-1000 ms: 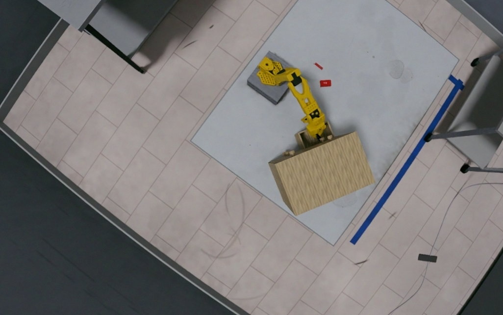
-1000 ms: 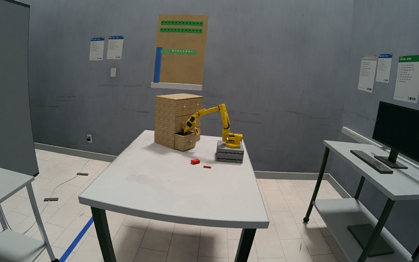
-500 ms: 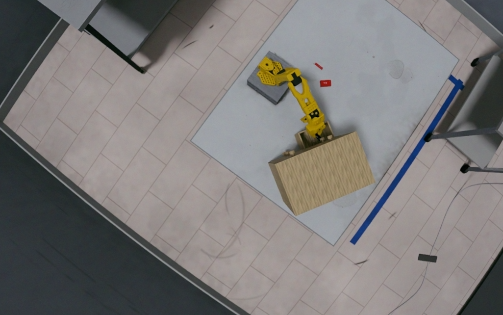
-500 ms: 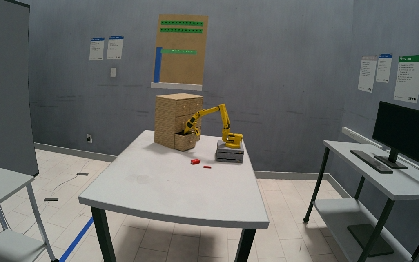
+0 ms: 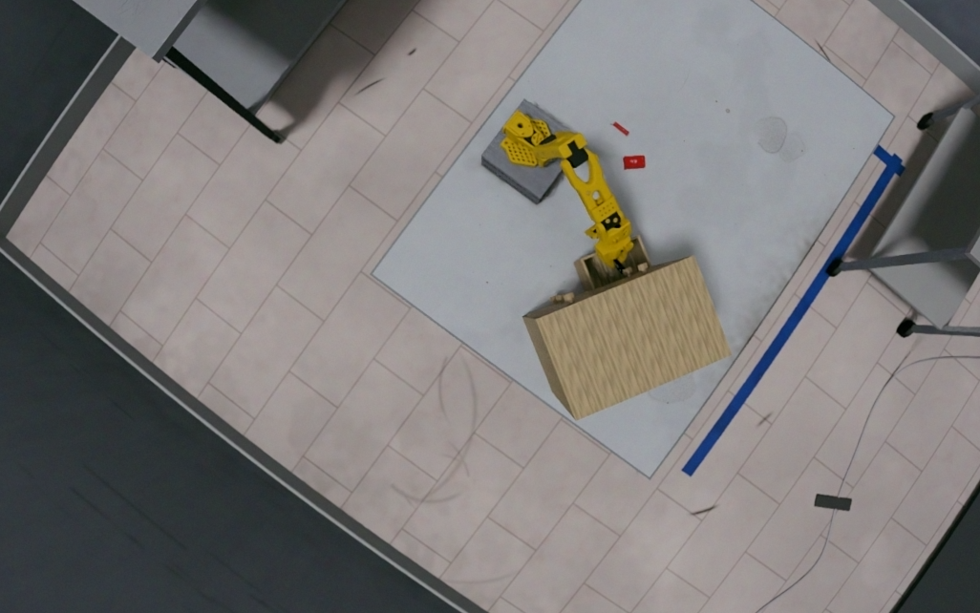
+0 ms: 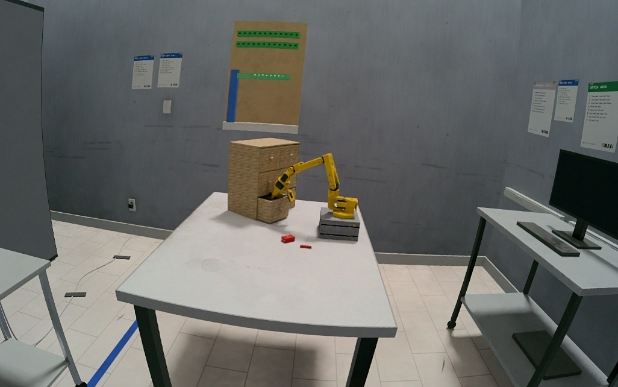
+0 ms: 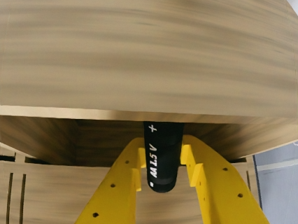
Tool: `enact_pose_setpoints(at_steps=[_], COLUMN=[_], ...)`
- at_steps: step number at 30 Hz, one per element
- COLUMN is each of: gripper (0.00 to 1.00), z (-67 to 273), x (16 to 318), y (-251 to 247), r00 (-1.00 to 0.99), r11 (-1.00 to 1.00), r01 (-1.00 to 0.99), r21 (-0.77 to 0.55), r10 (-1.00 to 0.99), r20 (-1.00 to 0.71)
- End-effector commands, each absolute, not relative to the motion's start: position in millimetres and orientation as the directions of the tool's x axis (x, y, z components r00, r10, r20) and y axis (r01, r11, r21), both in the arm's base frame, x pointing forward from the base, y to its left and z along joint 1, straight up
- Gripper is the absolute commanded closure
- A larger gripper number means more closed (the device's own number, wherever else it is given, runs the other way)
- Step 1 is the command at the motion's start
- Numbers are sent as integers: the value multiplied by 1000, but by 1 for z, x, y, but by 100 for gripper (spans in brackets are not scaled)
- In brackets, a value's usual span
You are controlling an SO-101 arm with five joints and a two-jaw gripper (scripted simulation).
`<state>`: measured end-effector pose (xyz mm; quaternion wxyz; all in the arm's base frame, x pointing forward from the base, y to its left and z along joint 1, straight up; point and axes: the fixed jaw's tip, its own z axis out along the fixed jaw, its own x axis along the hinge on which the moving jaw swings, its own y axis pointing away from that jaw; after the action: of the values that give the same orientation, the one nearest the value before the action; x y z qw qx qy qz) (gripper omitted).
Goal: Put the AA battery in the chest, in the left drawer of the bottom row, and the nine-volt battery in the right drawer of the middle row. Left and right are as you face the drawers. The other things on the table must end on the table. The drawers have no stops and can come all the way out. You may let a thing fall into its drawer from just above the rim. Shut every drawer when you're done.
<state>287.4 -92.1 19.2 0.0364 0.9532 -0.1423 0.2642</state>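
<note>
The wooden chest (image 5: 628,339) (image 6: 243,178) has its bottom-row left drawer (image 6: 272,210) (image 7: 140,70) pulled out. My gripper (image 5: 619,266) (image 6: 273,196) (image 7: 163,159) is over that drawer, shut on the AA battery (image 7: 164,150). The battery is black and points down, its plus end hidden behind the rim of the drawer front in the wrist view. A red block with a white mark (image 5: 633,161) (image 6: 288,238) and a thin red piece (image 5: 620,128) (image 6: 305,246) lie on the table. I cannot tell whether the block is the nine-volt battery.
The arm's grey base block (image 5: 516,169) (image 6: 338,228) stands on the table (image 5: 462,288) (image 6: 255,292), across from the drawer fronts. Small knobs (image 5: 562,297) (image 6: 271,157) stick out from the chest front. The arm reaches close in front of the upper drawers.
</note>
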Motion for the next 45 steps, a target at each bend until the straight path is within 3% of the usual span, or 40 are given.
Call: enact_pose_setpoints(at_steps=[1,45], gripper=[100,98], z=[13,13], x=[284,283], y=[-92,-92], r00=[832,832], r11=[-959,-959], r01=[-284,-285], r21=[-1,-1], r10=[-247,-248], r20=[497,497])
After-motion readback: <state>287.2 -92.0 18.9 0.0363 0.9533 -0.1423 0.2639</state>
